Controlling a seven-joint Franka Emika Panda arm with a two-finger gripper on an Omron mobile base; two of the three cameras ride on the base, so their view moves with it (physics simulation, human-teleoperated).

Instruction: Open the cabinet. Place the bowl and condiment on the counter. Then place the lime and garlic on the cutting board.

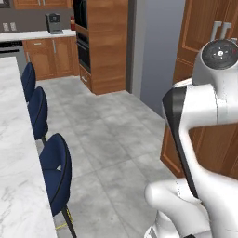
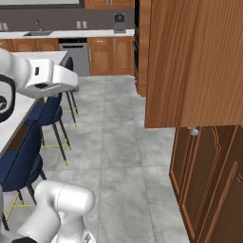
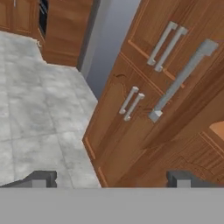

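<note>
The cabinet (image 3: 175, 87), reddish-brown wood with long grey bar handles (image 3: 181, 81), stood on the robot's right, one upper door swung out and hiding its shelves. The marble counter (image 1: 14, 153) ran along the left, navy stools (image 1: 56, 172) beside it on grey tile. The gripper (image 3: 111, 179) hung wide open, holding nothing, near the doors.

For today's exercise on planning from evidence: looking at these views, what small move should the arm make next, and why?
Probably turn the open gripper right towards the shelves behind the wide-open cabinet door and reach in. In the hand view that door stands wide open, its long grey handle close ahead, with a strip of shelf showing behind; the fingers are spread and hold nothing. The gap looks wide enough for reaching inside.
</note>
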